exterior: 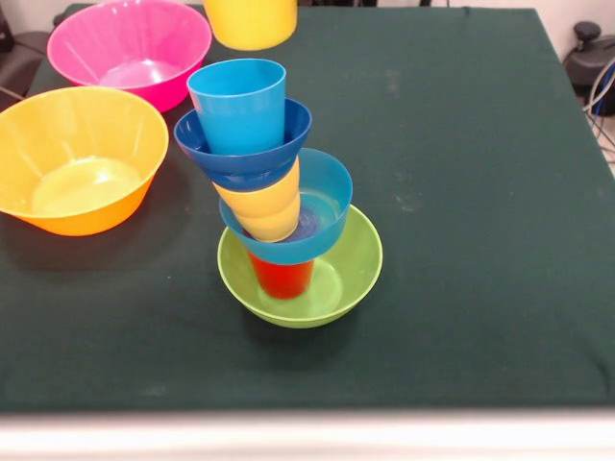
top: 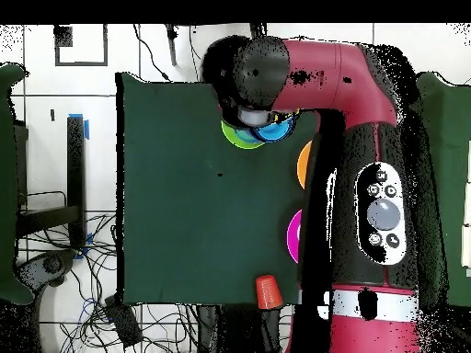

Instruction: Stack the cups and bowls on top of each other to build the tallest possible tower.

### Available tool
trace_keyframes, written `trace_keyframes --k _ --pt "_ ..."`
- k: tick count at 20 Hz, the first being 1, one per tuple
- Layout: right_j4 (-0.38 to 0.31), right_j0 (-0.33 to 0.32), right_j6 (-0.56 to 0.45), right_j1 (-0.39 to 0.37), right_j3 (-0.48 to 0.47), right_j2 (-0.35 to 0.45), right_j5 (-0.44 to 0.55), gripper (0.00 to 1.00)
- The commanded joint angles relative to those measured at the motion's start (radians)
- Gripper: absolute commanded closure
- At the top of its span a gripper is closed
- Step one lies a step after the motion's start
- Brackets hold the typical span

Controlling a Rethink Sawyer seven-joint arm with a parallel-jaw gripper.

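The tower (exterior: 279,206) stands near the middle of the green table (exterior: 480,192) and leans. Its base is the green bowl (exterior: 341,279), with a red cup (exterior: 282,279) upright inside it. On that cup sits the light blue bowl (exterior: 332,197), tilted, holding a yellow cup (exterior: 264,206); above comes the dark blue bowl (exterior: 293,130), then the light blue cup (exterior: 238,104) mouth up on top. A second yellow cup (exterior: 250,21) hangs just above the tower at the top edge of the front view; the jaws are clamped on it. Beside the tower lie the yellow-orange bowl (exterior: 77,158) and, behind it, the pink bowl (exterior: 130,48), both empty and upright. From overhead, the arm (top: 340,78) covers most of the tower, and an orange cup (top: 268,292) stands at the table's edge near the robot's base.
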Motion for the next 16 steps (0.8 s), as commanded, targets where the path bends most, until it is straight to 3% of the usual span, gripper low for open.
trace_keyframes --k 1,16 --pt "-0.076 -0.004 -0.282 0.069 -0.044 0.078 0.107 1.0" --pt "-0.083 -0.003 -0.304 0.101 -0.109 0.087 0.138 1.0"
